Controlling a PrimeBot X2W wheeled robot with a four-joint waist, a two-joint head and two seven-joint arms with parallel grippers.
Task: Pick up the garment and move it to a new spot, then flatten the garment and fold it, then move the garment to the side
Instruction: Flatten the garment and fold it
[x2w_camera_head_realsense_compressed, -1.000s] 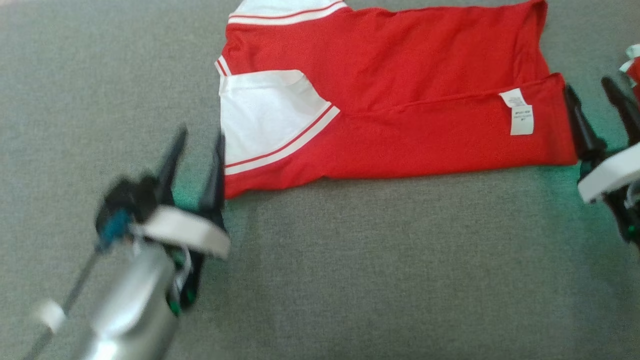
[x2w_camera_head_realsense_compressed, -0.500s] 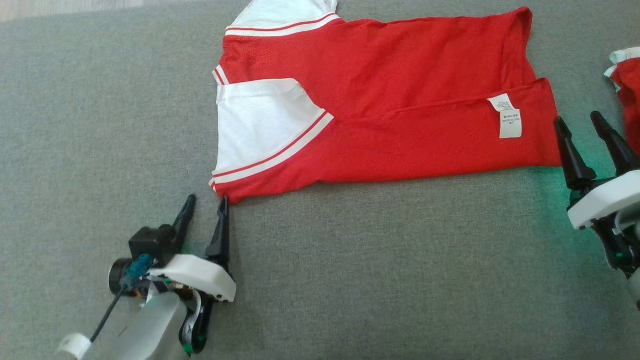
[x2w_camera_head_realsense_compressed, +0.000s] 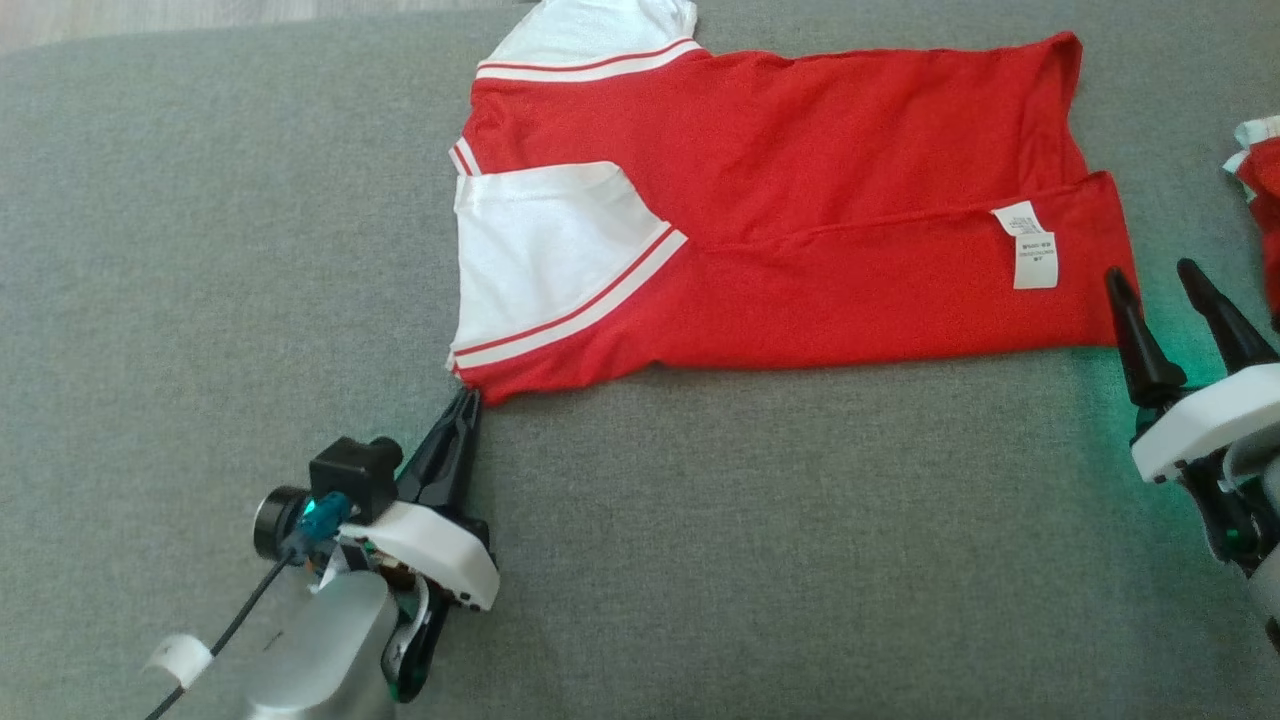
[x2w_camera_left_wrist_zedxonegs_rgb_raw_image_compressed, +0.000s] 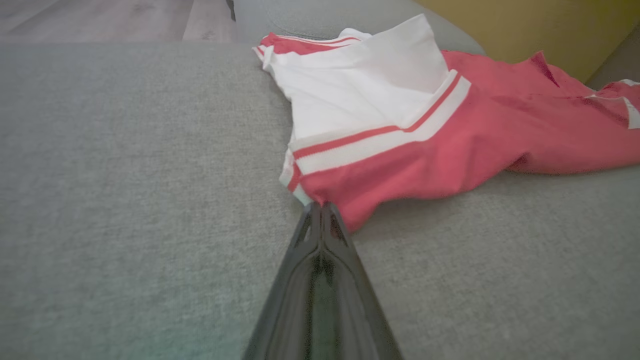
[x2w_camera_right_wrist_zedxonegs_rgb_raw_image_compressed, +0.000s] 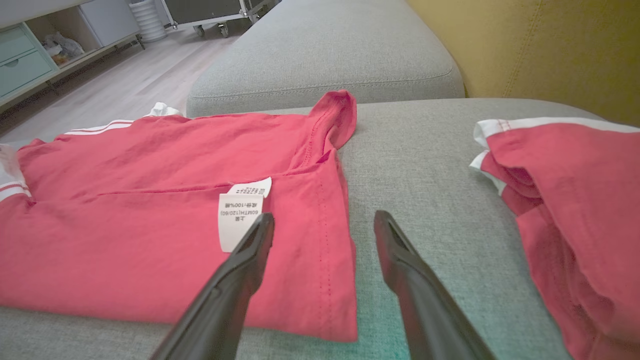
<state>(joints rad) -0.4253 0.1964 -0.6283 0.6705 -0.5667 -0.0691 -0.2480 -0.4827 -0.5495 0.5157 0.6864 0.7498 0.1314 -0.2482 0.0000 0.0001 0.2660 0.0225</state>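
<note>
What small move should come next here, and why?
Probably close the right gripper: its jaws are open astride the right hem of the garment, while the left gripper is shut at the opposite near corner, so both ends could then lift together.

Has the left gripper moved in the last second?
Yes. The left gripper drew back along the shirt, from beside its white patch to its near corner, and shut on it.

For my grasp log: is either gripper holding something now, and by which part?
The left gripper is shut on the red garment at its near left corner. The right gripper is open, holding nothing.
</note>
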